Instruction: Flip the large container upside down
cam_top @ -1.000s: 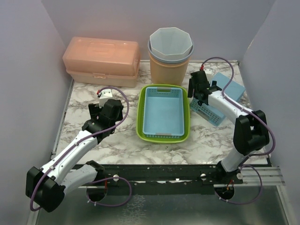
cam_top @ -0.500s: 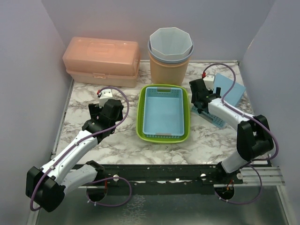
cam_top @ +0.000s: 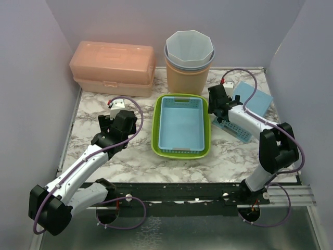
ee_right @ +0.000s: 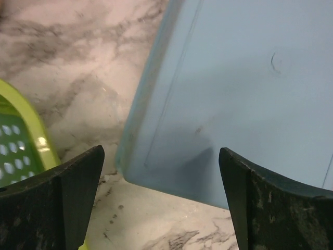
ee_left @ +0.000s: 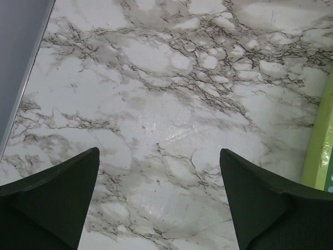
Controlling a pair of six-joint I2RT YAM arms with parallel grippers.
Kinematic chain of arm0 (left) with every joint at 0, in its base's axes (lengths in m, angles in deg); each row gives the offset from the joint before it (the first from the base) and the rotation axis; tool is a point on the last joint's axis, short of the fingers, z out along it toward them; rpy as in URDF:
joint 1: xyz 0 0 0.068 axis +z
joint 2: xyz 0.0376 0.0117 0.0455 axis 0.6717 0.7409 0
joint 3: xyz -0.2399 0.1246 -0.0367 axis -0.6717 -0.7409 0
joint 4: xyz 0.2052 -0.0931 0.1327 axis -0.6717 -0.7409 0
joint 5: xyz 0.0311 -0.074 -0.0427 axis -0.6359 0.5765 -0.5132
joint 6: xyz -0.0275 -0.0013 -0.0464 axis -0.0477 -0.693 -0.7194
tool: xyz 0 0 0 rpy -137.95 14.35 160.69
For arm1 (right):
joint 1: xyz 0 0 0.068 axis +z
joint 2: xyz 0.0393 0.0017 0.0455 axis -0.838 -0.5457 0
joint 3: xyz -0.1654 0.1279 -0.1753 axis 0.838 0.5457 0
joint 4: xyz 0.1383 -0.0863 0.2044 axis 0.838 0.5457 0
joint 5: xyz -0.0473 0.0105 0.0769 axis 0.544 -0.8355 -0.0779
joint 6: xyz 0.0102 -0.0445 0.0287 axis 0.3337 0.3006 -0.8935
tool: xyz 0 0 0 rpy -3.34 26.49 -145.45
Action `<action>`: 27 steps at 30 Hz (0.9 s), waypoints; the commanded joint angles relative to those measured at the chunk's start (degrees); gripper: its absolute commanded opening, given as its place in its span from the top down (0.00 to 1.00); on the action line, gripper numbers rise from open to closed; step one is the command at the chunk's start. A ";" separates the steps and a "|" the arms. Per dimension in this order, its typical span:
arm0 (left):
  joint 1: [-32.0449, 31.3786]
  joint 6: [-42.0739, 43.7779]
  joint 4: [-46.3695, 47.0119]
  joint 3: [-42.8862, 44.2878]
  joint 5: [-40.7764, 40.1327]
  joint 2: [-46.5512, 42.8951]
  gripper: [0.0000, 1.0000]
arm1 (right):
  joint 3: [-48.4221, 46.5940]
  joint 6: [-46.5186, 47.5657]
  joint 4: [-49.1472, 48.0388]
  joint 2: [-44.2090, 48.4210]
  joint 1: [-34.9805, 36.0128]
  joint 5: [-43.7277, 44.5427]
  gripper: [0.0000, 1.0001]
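The left gripper [ee_left: 158, 156] hangs over the bare marble bench [ee_left: 156, 78], fingers spread and empty. A green basket [cam_top: 182, 153] sits mid-bench. Just right of it, the right gripper [ee_right: 161, 153] has its fingers spread wide over the light-blue perforated container [ee_right: 250, 78], which lies tilted with its smooth base showing.

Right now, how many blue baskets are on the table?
2. One blue basket sits inside the green basket; the other lies right of it, under the right gripper. Nested ones may hide.
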 commanded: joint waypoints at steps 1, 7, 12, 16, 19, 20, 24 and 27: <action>0.22 0.34 0.65 -0.30 -1.27 -1.25 0.01 | 4.95 -4.74 5.16 -1.50 -0.03 2.58 0.05; 0.22 0.57 0.67 -0.31 -0.41 -0.97 0.01 | 13.86 -8.31 8.32 7.29 -0.03 9.21 0.05; 0.22 0.60 0.67 -0.31 0.42 -0.92 0.01 | 18.01 -11.74 12.49 13.89 -0.18 12.20 0.05; 0.22 0.65 0.74 -0.39 0.54 -1.16 0.01 | 18.62 -14.31 13.60 17.49 -2.71 8.28 0.07; 0.24 0.57 0.74 -0.47 0.51 -1.48 0.01 | 17.00 -19.44 16.86 17.97 -5.00 6.15 0.07; 0.22 0.59 0.74 -0.48 0.58 -1.46 0.01 | 16.62 -20.86 17.54 18.98 -5.23 5.78 0.07; 0.22 0.56 0.69 -0.47 0.70 -1.59 0.01 | 17.28 -28.11 16.67 27.81 -5.81 2.57 0.02; 0.22 0.59 0.71 -0.57 0.83 -1.79 0.01 | 18.54 -35.14 16.24 34.61 -8.16 0.89 0.00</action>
